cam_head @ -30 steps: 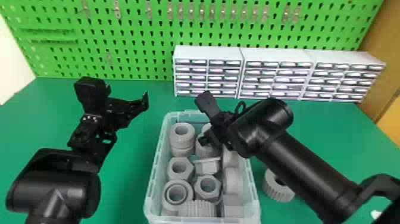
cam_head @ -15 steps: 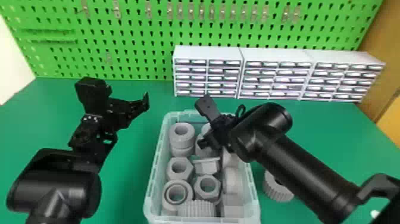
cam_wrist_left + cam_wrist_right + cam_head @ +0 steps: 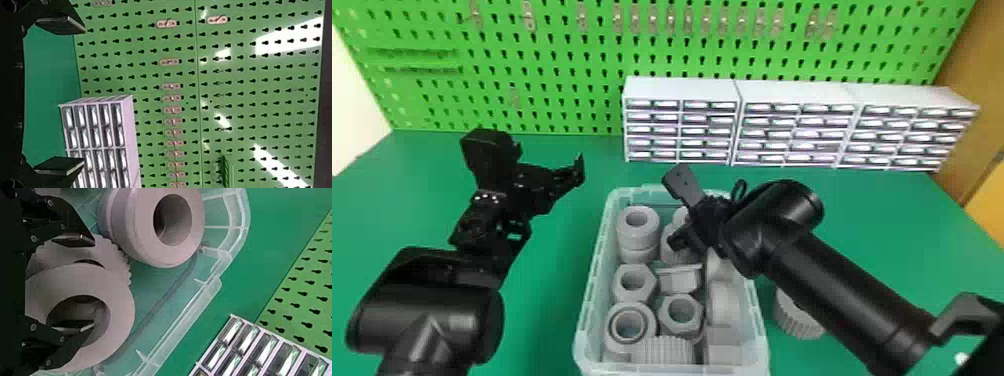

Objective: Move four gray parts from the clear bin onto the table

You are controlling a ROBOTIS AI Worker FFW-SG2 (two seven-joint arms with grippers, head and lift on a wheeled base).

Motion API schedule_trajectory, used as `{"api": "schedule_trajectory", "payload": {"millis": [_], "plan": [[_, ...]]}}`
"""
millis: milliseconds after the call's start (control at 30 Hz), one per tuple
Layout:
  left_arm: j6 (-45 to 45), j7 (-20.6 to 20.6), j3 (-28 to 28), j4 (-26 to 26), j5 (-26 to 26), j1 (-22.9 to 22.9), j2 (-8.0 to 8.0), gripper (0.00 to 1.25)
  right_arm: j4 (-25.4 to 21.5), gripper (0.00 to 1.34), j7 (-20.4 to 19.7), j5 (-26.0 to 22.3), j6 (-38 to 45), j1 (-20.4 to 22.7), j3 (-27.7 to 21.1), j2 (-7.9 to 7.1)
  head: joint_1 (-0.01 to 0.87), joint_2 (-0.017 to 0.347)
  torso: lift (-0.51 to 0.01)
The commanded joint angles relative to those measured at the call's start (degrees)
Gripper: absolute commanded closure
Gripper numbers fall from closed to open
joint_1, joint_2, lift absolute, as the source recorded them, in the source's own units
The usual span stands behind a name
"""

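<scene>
In the head view my left gripper [image 3: 552, 185] is left of the clear bin [image 3: 592, 280], over the table; in the left wrist view this gripper [image 3: 62, 96] is open. Over the bin's back part is my right gripper [image 3: 678, 212], among gray parts. The right wrist view has the right gripper [image 3: 78, 282] open, one finger over the hole of a gray ring [image 3: 121, 317], the other over a ribbed gray part [image 3: 111, 250]. Contact cannot be told. Gray hex nuts [image 3: 649, 287] and other rings fill the bin; a ribbed gray part [image 3: 794, 320] is on the table right of it.
White drawer cabinets [image 3: 782, 95] stand at the back of the green table [image 3: 547, 320], before a green pegboard [image 3: 572, 65]. In the right wrist view the bin's clear rim [image 3: 188, 317] runs close beyond the right gripper.
The right arm and its gripper have sunk slightly toward the parts at the bin's back. My left arm has kept still.
</scene>
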Motion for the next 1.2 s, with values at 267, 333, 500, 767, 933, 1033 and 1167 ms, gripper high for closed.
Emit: {"api": "schedule_trajectory", "payload": {"millis": [267,333,500,767,933,1033,1167], "plan": [[0.0,0.0,0.0,0.0,0.0,-0.1,0.00,0.11,1.3,0.55,2.0,0.8,-2.4,0.2,1.2,-0.18,0.686,0.026,-0.050],[0.0,-0.1,0.1,0.0,0.1,-0.1,0.00,0.11,1.3,0.57,2.0,0.8,-2.4,0.2,1.2,-0.18,0.686,0.026,-0.050],[0.0,-0.2,0.1,0.0,0.0,0.0,0.00,0.11,0.0,0.90,2.0,2.7,-2.5,0.3,2.2,-0.27,0.686,0.026,-0.050],[0.0,-0.2,0.2,0.0,0.0,0.1,0.00,0.11,-2.3,1.14,1.9,5.4,-3.8,0.7,3.8,-0.44,0.686,0.026,-0.050],[0.0,-0.2,0.2,0.0,0.0,0.1,0.00,0.11,-3.0,1.14,1.9,5.7,-3.8,0.9,3.8,-0.44,0.686,0.026,-0.050],[0.0,-0.3,0.3,0.0,0.0,0.2,0.00,0.11,-3.3,1.14,1.9,5.7,-3.8,0.9,3.7,-0.53,0.686,0.026,-0.050],[0.0,-0.3,0.3,0.0,0.1,0.2,0.00,0.11,-4.6,1.14,1.9,6.6,-3.0,1.1,3.6,-0.53,0.686,0.026,-0.050]]}}
